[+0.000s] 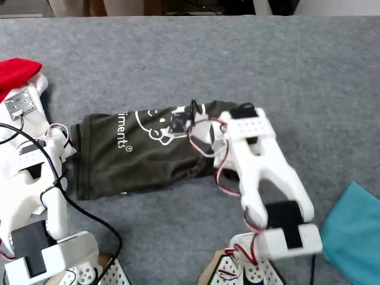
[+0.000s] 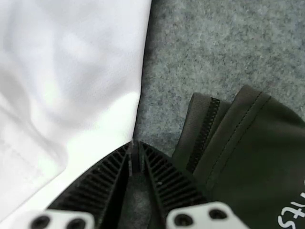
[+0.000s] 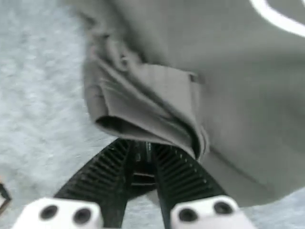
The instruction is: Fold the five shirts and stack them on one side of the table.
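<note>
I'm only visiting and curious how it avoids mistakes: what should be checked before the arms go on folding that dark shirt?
1. Right gripper has the dark shirt: ok, shut on a fold.
2. Left gripper has it too: not ok, shut at the white shirt edge, apart from the dark one.
3. Dark shirt lies flat: not ok, bunched by the right gripper.
4. Teal shirt out of the way: ok, apart.
5. White shirt folded: cannot tell.

Shirt [image 1: 130,155] centre, pile [image 1: 18,71] left, cloth [image 1: 354,233] right
</note>
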